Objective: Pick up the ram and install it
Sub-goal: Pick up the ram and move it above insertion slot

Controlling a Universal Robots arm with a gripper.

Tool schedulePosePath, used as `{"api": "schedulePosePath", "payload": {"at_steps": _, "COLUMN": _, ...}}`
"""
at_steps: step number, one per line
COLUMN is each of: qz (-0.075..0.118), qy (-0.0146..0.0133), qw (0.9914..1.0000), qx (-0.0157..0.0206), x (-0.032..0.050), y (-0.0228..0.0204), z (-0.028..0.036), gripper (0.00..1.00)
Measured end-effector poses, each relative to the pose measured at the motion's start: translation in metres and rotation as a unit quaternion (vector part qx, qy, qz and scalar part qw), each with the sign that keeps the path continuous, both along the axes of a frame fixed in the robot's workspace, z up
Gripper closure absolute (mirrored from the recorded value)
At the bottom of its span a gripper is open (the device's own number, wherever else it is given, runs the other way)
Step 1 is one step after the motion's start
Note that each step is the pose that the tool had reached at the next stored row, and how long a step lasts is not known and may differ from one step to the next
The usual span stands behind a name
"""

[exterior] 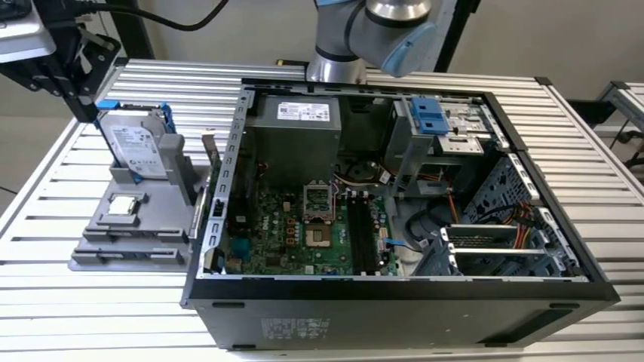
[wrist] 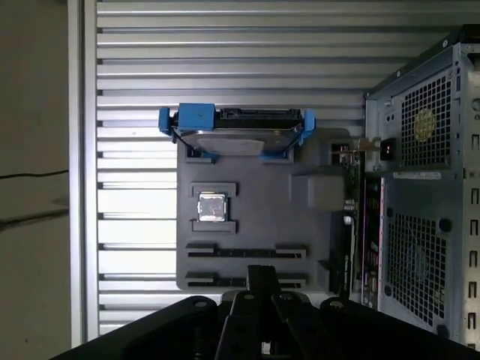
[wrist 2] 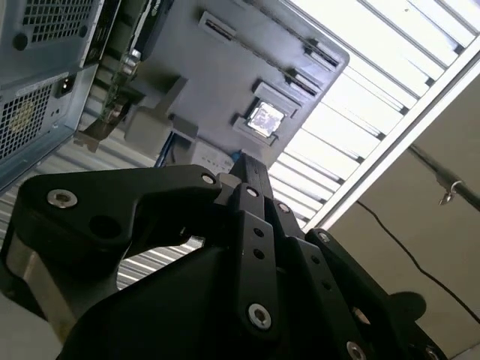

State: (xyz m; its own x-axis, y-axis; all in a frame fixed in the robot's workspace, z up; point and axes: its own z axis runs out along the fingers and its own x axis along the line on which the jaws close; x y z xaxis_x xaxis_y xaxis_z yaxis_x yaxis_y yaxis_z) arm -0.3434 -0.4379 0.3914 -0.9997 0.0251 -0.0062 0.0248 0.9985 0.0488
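The arm (exterior: 348, 38) is silver-grey, capped pale blue — its claw (wrist 2: 244, 171) black, silver-screwed.

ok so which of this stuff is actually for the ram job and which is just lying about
For the job:
- ram, on edge in the holder
- memory slots in the case
- end effector, above the holder

Lying about:
- hard drive
- processor chip
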Motion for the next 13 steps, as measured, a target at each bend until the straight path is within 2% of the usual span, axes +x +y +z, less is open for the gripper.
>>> {"api": "schedulePosePath", "payload": {"at_steps": 13, "qz": -0.019, "qy": 0.0001, "qw": 0.99982, "qx": 0.0, "x": 0.0, "y": -0.0224, "z": -0.0008, "gripper": 1.0}}
